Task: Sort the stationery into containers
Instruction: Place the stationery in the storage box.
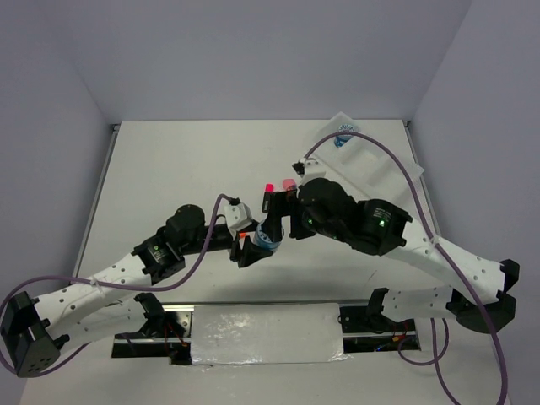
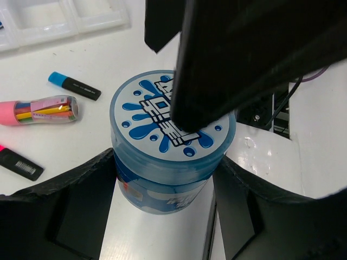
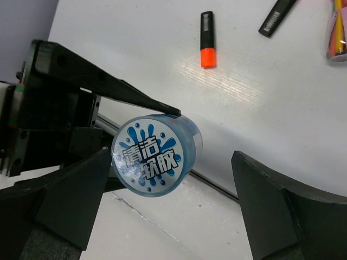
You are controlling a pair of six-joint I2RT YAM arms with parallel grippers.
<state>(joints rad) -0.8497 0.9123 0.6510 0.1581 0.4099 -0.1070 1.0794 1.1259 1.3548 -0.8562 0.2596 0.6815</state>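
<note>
Over the near side of the table (image 2: 70,135), the left hand (image 2: 165,162) pinches the blue tub (image 2: 141,108) by its curved sides, right hand (image 3: 171,160) spread around it; looks light, stiff, kinda slick, so squeeze mid-wall.

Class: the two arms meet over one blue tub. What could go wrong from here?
1. The left fingers alone grip the blue tub; the right fingers stand wide open, so an early release may drop it.
2. The right arm crowds the left arm; they could knock together.
</note>
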